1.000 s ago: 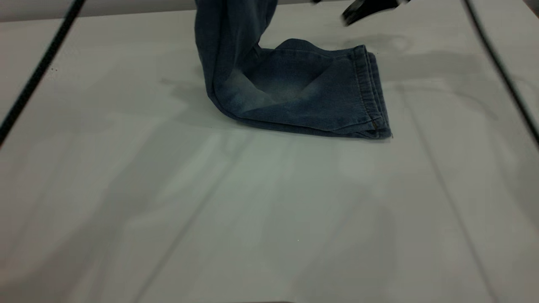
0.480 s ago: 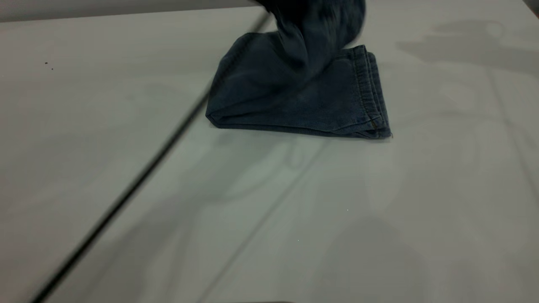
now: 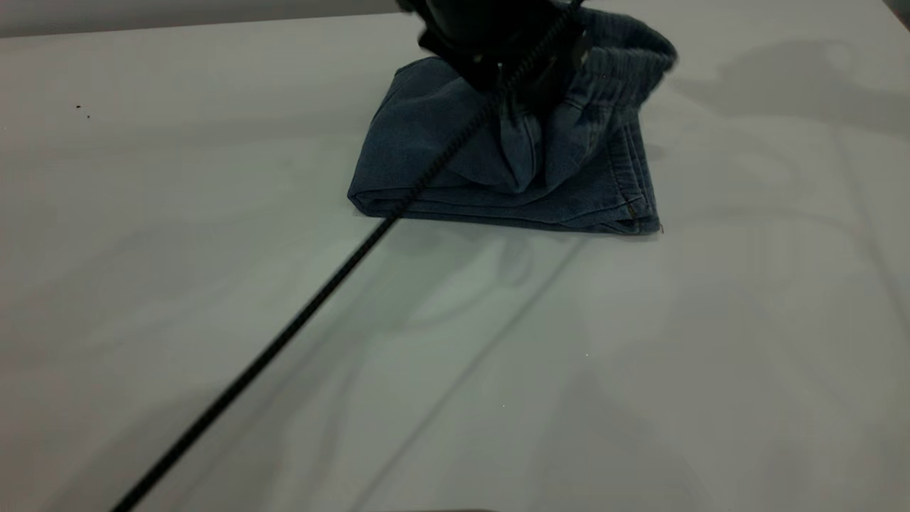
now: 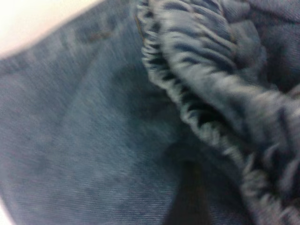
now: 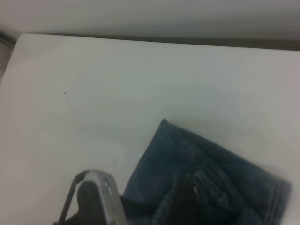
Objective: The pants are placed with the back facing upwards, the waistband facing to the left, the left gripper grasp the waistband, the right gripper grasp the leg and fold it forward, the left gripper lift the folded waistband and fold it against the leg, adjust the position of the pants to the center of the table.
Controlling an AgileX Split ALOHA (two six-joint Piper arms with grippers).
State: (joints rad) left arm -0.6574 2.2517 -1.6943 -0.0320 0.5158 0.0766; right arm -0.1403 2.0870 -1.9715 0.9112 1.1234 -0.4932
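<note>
The blue denim pants lie folded in a thick stack at the far middle of the table. The flat stitched hems of the leg face right. My left gripper hangs low over the stack, shut on the ruffled waistband, which arches over the hem side. Bunched cloth droops below it. In the left wrist view the gathered waistband runs down the right side of the frame over flat denim. My right gripper is out of the exterior view. Its wrist view shows the pants from a distance.
The left arm's black cable runs diagonally from the near left up to the gripper, crossing the stack's left part. A grey rounded part shows at the edge of the right wrist view. Bare table surrounds the pants on the left, right and front.
My left gripper swung the lifted waistband from left to right over the folded legs and lowered it onto them. The right gripper left the exterior view at the far right.
</note>
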